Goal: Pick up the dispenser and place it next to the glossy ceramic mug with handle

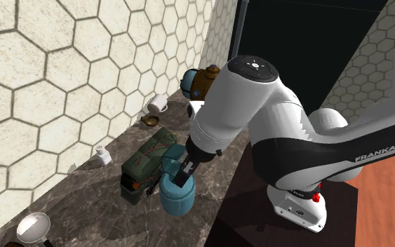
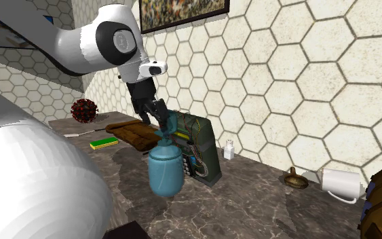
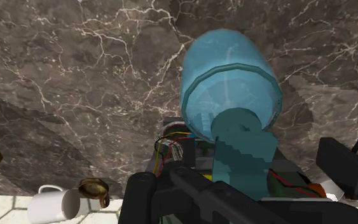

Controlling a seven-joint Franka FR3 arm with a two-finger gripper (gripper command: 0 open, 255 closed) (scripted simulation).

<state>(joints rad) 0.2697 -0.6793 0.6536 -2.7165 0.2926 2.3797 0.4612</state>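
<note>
Second exterior view told it best: the blue dispenser (image 2: 165,170) stood straight beneath the claw (image 2: 163,124), whose black fingers were still open around the pump head, and the bottle's body looked to be resting on the dark marble counter (image 2: 250,204). It was to be a top grip, presumably so the bottle would hang upright and could land on its base. Right behind the claw stood a green box with loose wires (image 2: 199,146), close enough to demand care on any swing. The white mug (image 2: 340,183) sat well away from the claw by the hexagon-tiled wall, a small brown dish (image 2: 294,180) between them. Lift not begun, by my reckoning, closing the grip next.
</note>
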